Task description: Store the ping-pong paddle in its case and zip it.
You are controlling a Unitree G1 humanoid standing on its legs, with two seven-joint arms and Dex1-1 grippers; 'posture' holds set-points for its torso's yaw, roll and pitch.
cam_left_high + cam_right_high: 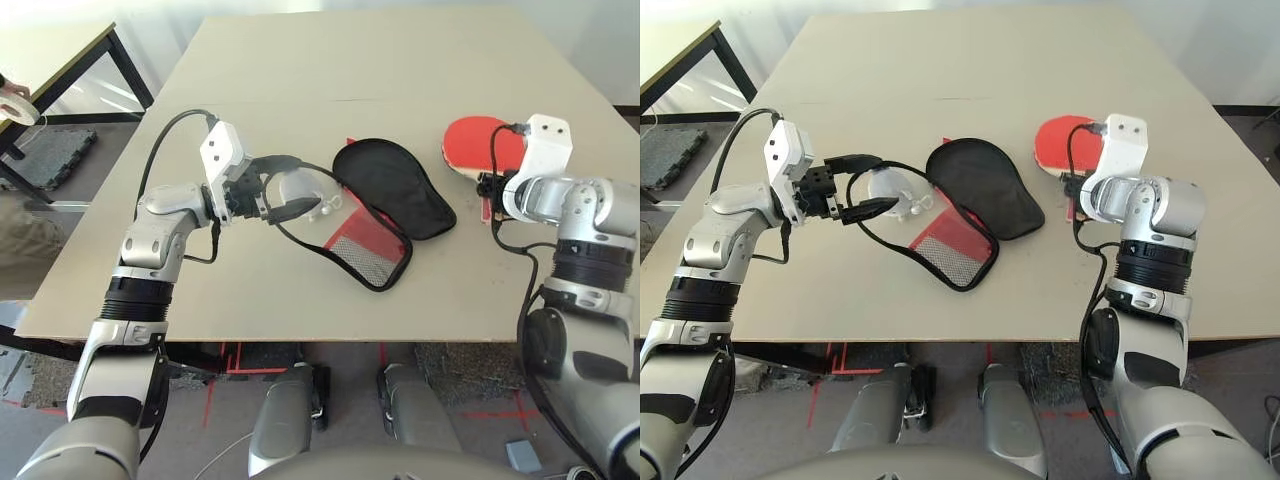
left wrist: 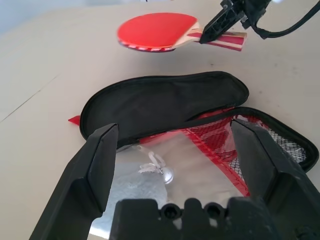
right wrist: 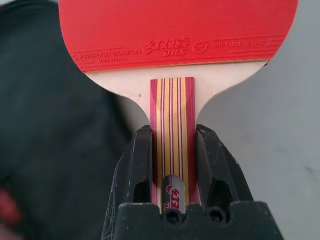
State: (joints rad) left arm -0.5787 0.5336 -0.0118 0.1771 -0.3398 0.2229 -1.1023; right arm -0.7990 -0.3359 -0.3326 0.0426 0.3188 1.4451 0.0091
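Note:
The ping-pong paddle (image 1: 468, 141) is at the right of the table, red face up, just right of the case. My right gripper (image 3: 172, 134) is shut on its striped wooden handle (image 3: 172, 105), one finger on each side. The case (image 1: 397, 192) lies unzipped in the middle of the table, its black half laid open beside a red and grey mesh half (image 1: 365, 247). My left gripper (image 1: 306, 187) is open at the case's left end. Its fingers (image 2: 95, 165) straddle a translucent whitish pouch (image 2: 150, 172), and I cannot tell whether they touch it.
The tan table (image 1: 300, 70) runs far back behind the case. A second table (image 1: 60, 60) stands off to the left, with a person's hand (image 1: 12, 90) at its edge. The near table edge (image 1: 300, 338) lies just below the case.

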